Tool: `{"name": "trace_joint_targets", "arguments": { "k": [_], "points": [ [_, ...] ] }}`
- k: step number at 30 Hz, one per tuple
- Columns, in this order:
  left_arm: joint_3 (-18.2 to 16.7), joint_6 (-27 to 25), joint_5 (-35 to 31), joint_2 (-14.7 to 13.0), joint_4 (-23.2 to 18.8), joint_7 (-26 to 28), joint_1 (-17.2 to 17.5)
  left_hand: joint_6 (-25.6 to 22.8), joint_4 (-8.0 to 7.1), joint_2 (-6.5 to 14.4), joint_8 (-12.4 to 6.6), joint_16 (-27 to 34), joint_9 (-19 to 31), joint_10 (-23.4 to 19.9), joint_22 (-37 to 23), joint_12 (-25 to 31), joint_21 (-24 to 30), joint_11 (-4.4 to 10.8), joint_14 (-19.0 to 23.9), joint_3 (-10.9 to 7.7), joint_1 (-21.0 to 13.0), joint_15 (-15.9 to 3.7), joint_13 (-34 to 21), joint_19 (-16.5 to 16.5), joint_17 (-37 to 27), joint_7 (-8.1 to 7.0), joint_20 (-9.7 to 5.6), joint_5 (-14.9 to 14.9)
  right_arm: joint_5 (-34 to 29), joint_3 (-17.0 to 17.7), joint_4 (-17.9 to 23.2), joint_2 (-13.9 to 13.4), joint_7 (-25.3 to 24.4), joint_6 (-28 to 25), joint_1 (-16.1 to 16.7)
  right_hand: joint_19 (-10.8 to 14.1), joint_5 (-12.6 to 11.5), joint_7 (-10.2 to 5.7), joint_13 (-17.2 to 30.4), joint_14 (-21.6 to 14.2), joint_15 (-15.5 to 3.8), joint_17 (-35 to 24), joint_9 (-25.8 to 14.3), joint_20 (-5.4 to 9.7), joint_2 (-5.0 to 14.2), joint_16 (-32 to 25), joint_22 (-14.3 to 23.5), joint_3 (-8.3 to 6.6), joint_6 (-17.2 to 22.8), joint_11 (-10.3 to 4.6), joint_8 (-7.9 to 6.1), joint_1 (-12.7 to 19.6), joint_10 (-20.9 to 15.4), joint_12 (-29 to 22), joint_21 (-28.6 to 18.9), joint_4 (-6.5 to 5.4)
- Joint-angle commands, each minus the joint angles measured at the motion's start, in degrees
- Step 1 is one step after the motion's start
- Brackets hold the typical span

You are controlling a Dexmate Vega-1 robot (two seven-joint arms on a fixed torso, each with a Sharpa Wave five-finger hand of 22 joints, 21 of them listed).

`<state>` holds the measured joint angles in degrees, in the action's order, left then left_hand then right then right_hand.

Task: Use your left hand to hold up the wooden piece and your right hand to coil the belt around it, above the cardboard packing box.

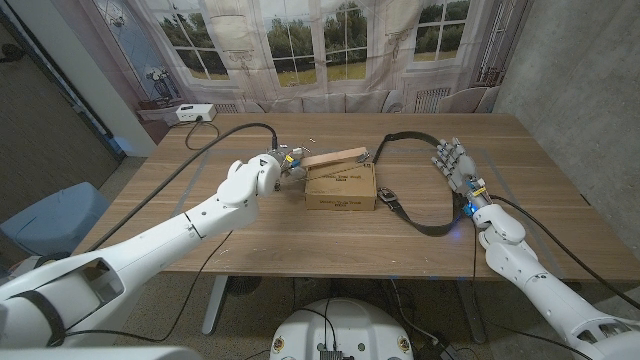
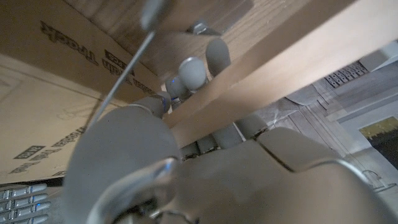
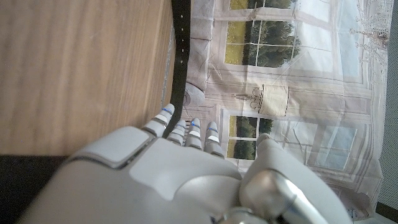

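Note:
My left hand grips one end of the pale wooden piece and holds it tilted just above the cardboard packing box. In the left wrist view my fingers wrap the wooden piece, with the printed box close beside it. The black belt lies in a loop on the table, from behind the box round to its buckle end at the box's right side. My right hand stands with fingers apart over that loop's right side, holding nothing. Its fingertips are clear of the belt.
A black cable runs along my left arm to its hand. A white device sits on the table's back left corner. Bare wooden table shows in front of the box, and the table's right edge is near my right arm.

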<state>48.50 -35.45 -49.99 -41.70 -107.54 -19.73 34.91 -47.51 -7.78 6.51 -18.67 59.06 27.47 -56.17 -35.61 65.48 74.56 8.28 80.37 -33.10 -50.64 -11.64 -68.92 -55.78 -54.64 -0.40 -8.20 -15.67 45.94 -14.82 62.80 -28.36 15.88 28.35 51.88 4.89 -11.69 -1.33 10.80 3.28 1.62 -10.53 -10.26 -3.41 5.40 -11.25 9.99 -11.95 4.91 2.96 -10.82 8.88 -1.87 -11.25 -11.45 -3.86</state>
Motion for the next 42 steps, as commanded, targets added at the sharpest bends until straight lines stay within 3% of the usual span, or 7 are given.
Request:
{"name": "trace_joint_targets", "arguments": {
  "k": [1,7,10,14,15,24,42],
  "points": [
    [0.46,-1.88,-6.87,-0.53,-1.36,3.46,0.05,-3.34,-0.74,-0.15,-1.22,1.54,1.57,-0.43,-0.43,2.53,0.99,0.12,0.38,-0.39,1.21,0.32,-2.16,0.02,-1.64,2.60,-1.96,-0.84,-2.45,-0.75,0.46,-0.67,-2.37,-0.19,-0.83,0.30,-0.37,-0.20,0.11,-0.28,0.34,-0.11,-0.10,-0.22,0.16,-0.15,0.23,-0.26,0.19,0.40,-0.01,0.08,-0.36,-0.25,-0.17,0.27],
    [-0.18,-1.89,-9.73,-0.83,-1.94,3.30,0.09,-3.02,-1.06,-0.13,-2.68,2.55,3.70,0.60,-0.34,5.50,1.91,0.34,0.15,-0.95,1.75,0.36,-2.35,0.37,-2.45,2.54,-2.00,-1.74,-8.69,-2.17,5.14,-3.89,-9.09,-2.21,-0.20,1.48,-0.29,-0.08,0.14,-2.25,1.78,-0.02,-0.11,-0.80,0.57,-0.58,0.24,-1.43,1.64,0.92,-0.54,2.58,-1.75,-0.63,-0.52,2.08],
    [-0.73,-1.84,-10.80,-0.92,-2.10,3.36,0.33,-2.91,-1.13,-0.18,-3.29,2.69,4.57,0.94,-0.12,6.78,2.21,0.38,0.02,-1.14,2.00,0.40,-2.33,0.52,-2.45,2.52,-2.03,-2.06,-12.46,-3.13,8.59,-6.41,-12.55,-4.95,-0.06,2.12,0.14,0.05,0.23,-4.08,3.66,-0.10,-0.19,-2.57,0.96,-0.94,0.33,-2.86,3.20,1.15,-0.90,5.66,-2.78,-0.76,-0.63,4.40],
    [-1.42,-1.63,-12.12,-0.99,-2.33,3.74,0.78,-2.75,-1.18,-0.24,-3.88,2.63,5.41,1.49,0.28,8.01,2.38,0.50,-0.25,-1.32,2.26,0.44,-2.31,0.79,-2.25,2.47,-2.06,-2.34,-16.24,-4.34,12.62,-9.56,-15.12,-9.22,-0.36,2.84,0.51,0.36,0.33,-6.65,3.57,-0.27,-0.26,-3.63,1.71,-1.66,0.45,-4.04,5.07,1.24,-1.27,7.83,-3.81,-0.95,-0.87,5.91],
    [-1.58,-1.42,-12.51,-1.08,-2.36,4.21,0.94,-2.69,-1.19,-0.26,-3.97,2.74,5.55,1.59,0.03,8.20,2.59,0.59,-0.16,-1.34,2.30,0.45,-2.31,0.94,-2.33,2.46,-1.97,-2.38,-16.94,-4.60,13.58,-10.29,-15.54,-10.38,-0.45,2.89,0.59,0.17,0.36,-6.86,3.34,-0.35,-0.29,-3.28,2.08,-1.69,0.48,-4.38,5.65,0.92,-1.38,8.35,-4.28,-1.07,-0.88,6.22],
    [-4.85,-0.07,-13.24,-1.47,-3.14,12.10,4.21,-2.34,-1.21,-0.46,-5.23,2.62,7.27,2.53,0.70,10.76,3.21,0.60,-0.34,-1.68,2.83,0.54,-2.25,1.35,-1.76,2.36,-1.84,-2.94,-22.23,-7.22,19.85,-15.24,-16.41,-18.98,-2.53,3.75,0.97,0.29,0.47,-8.27,2.87,-1.09,-0.35,-2.81,3.84,-2.37,0.61,-5.23,7.39,1.05,-1.46,8.89,-6.27,-1.49,-1.17,6.14],
    [-10.55,-1.17,-9.97,2.08,-2.72,34.66,11.21,-2.18,-1.18,-0.40,-6.53,3.25,8.45,3.44,1.71,14.60,4.39,0.82,-0.24,-2.35,3.49,0.42,-2.18,1.54,-1.71,2.18,-2.14,-3.51,-34.57,-14.11,30.65,-21.58,-14.35,-34.17,-8.43,4.90,1.19,0.72,0.54,-10.04,1.92,-1.46,-0.38,-2.19,4.87,-3.10,0.67,-6.75,9.90,0.69,-1.77,10.48,-8.48,-1.89,-1.52,6.52]
  ]
}}
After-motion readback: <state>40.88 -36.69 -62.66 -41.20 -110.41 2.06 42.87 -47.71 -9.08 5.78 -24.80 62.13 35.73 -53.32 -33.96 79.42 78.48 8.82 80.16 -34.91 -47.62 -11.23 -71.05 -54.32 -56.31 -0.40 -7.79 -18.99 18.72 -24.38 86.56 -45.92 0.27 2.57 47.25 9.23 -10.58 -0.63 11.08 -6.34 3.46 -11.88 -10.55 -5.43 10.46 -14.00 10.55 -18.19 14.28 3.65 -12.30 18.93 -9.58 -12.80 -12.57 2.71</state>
